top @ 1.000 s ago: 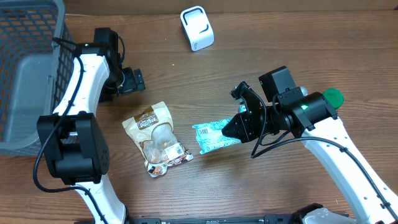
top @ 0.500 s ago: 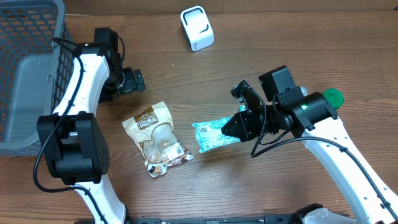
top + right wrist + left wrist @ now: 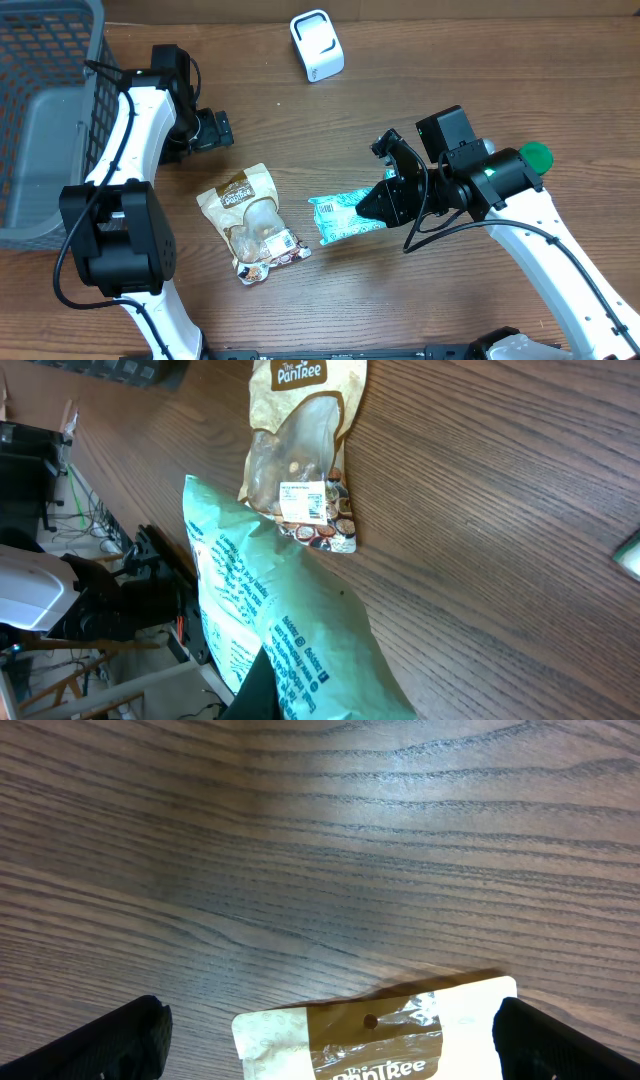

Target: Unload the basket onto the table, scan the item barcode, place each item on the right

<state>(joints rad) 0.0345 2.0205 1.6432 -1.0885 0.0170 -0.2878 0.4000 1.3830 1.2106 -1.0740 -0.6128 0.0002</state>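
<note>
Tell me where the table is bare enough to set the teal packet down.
Widest bare patch: the far edge right of the scanner, beyond the right gripper. Also free: the strip between scanner and teal packet, and the front edge below the pouch. Crowded: the gap between pouch and packet, and beside the basket around the left gripper.

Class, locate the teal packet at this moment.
Overhead view, centre-right: the teal packet is pinched in the right hand, just right of the brown snack pouch.

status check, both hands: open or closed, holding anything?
Left hand: open, holding nothing; brown snack pouch lies just below it on the table.
Right hand: closed on the teal packet.
</note>
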